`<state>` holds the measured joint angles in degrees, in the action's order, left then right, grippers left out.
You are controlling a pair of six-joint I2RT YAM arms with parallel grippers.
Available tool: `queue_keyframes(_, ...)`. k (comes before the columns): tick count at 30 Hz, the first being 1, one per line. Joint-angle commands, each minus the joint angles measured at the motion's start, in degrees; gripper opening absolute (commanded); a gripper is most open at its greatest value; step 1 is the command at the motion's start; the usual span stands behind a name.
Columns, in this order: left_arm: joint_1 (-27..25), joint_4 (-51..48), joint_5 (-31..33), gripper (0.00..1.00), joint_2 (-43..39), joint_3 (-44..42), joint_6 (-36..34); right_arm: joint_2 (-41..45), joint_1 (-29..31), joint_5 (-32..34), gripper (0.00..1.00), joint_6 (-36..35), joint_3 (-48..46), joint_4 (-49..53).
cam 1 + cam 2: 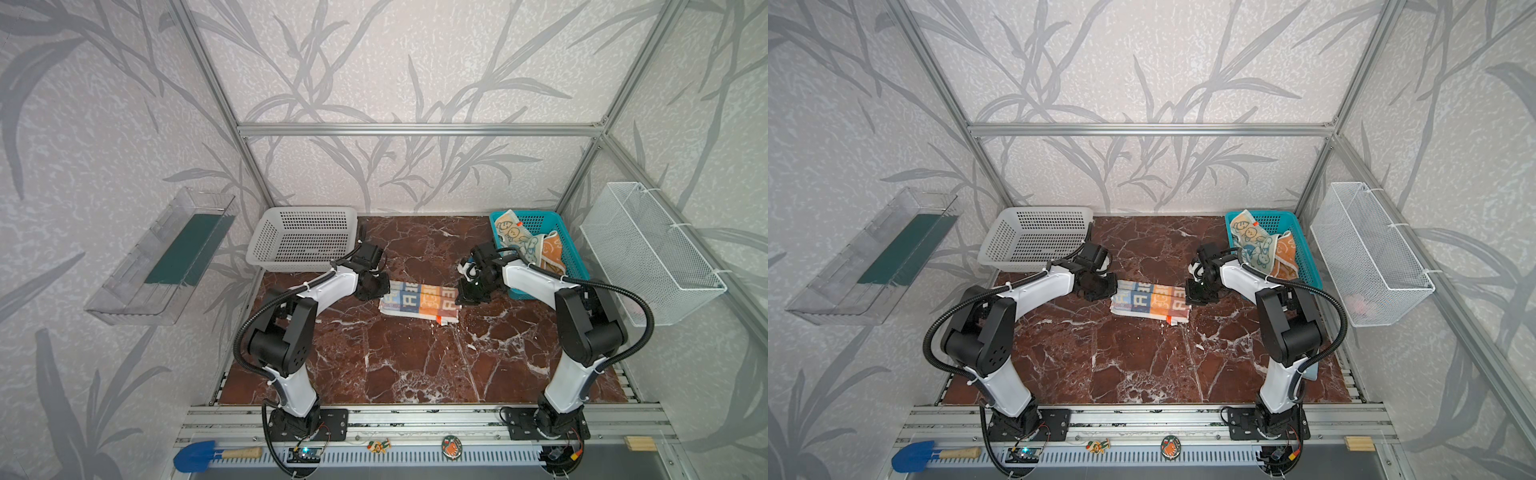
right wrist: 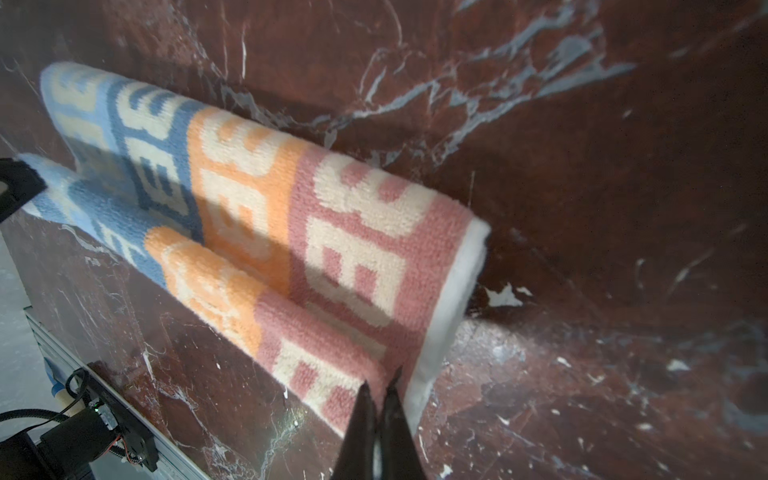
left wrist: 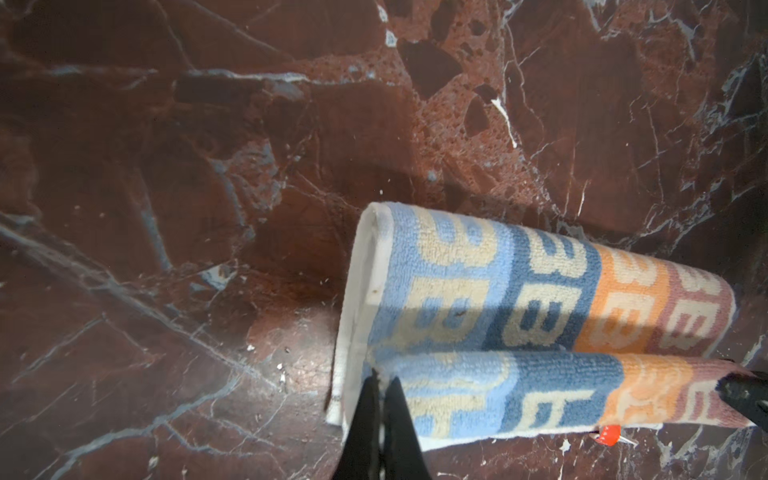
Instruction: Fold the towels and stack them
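Striped towel (image 1: 419,301), with cream block letters B and E readable, lies centrally. The left gripper (image 3: 380,384) is clamped tight on its left end and the right gripper (image 2: 380,388) on its right end.

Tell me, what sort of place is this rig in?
Probably a robot test cell, not a real home: an aluminium frame lined with wallpaper, the left arm and right arm bolted to a rail, over a marble-look tabletop.

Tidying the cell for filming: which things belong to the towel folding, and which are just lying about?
Job: striped towel, pinched by left hand and right hand; bunny towel and orange towel in the teal basket.
Lying about: white basket, wire basket, clear tray, blue shovel.
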<state>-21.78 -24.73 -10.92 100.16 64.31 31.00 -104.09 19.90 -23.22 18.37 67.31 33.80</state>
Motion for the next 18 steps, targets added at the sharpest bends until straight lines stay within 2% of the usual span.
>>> queue_keyframes(1,0.7,0.1,3.2,0.0,-2.3,-1.5,0.8,2.1,0.0,2.2,0.0,-0.3,-1.8,1.3)
queue_keyframes(10,0.7,0.8,3.2,0.0,-1.5,-2.0,0.9,2.9,1.6,3.4,0.0,0.4,-3.8,0.4)
queue_keyframes(13,0.7,1.2,2.7,0.0,-1.5,-2.2,0.9,3.2,1.7,3.6,0.04,0.4,-4.3,0.4)
queue_keyframes(14,0.7,1.2,2.6,0.02,-1.5,-2.3,1.0,3.1,1.8,3.6,0.06,0.4,-4.5,0.4)
queue_keyframes(18,0.4,2.0,1.5,0.24,-2.1,-3.0,1.3,3.7,2.5,3.3,0.2,0.3,-5.1,-0.3)
